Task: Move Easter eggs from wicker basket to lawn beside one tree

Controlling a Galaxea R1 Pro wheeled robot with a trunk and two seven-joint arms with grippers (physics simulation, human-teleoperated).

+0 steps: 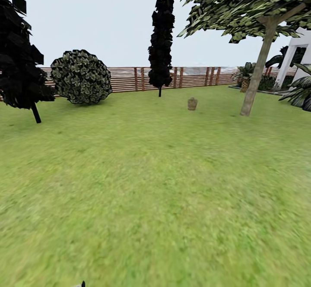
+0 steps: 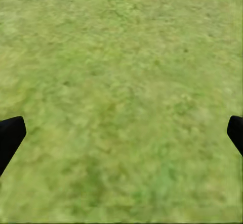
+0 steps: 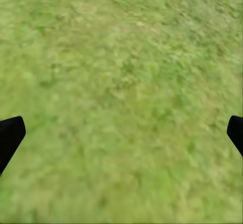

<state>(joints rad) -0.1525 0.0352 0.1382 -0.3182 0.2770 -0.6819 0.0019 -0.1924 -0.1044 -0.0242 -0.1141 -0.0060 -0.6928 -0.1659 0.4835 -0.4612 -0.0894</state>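
The wicker basket (image 1: 192,103) stands upright far out on the lawn (image 1: 155,192), at about your 1 o'clock in the head view.

Your left gripper (image 2: 121,135) is spread wide, its two dark fingertips (image 2: 10,138) at opposite edges of the left wrist view with bare grass between them, holding and touching nothing. Your right gripper (image 3: 121,135) is released just as wide over grass, also with nothing in it. Going left to right across the head view: a dark cypress (image 1: 19,49) at 10 o'clock, a round shrub (image 1: 80,76), a second cypress (image 1: 161,36) at 12 before the slatted fence (image 1: 129,78), then the basket, then the pale-trunked tree (image 1: 258,68) at 2 o'clock, its trunk leaning slightly right, well apart from the basket. The basket is too small to tell whether eggs are inside.
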